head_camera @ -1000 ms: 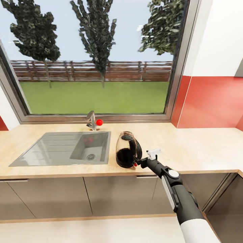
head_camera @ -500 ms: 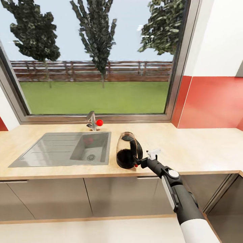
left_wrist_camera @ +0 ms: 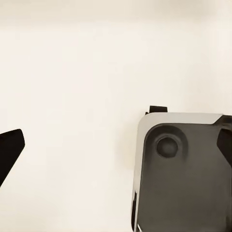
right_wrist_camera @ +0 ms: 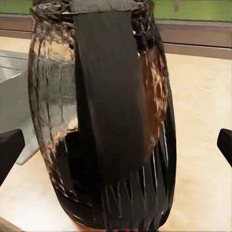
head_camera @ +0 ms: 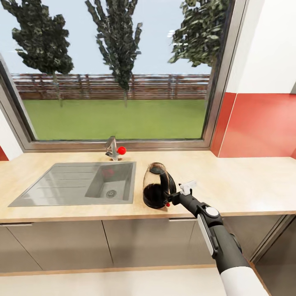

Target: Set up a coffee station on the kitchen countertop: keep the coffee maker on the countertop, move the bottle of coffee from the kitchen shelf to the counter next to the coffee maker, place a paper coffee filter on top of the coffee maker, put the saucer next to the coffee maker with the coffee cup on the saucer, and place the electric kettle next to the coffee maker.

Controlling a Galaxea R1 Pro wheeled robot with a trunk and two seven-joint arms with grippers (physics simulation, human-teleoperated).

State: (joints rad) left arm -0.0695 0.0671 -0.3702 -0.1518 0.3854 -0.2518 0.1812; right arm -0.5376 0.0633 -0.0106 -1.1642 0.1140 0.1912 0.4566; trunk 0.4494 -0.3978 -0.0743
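Observation:
The electric kettle, dark glass with a black handle, stands on the wooden countertop just right of the sink. My right gripper reaches in from the lower right and sits at the kettle's handle. In the right wrist view the kettle is very close, and the black fingertips stand wide apart on either side of it, open and not touching. My left gripper is open over a pale floor, with nothing between its fingers.
A steel sink with a faucet and a red knob lies left of the kettle. A large window runs behind the counter. A red wall rises at the right. Cabinet fronts line the space below the counter.
The whole picture has shifted a little, so the camera moved. My right gripper stays at the kettle's handle, still open.

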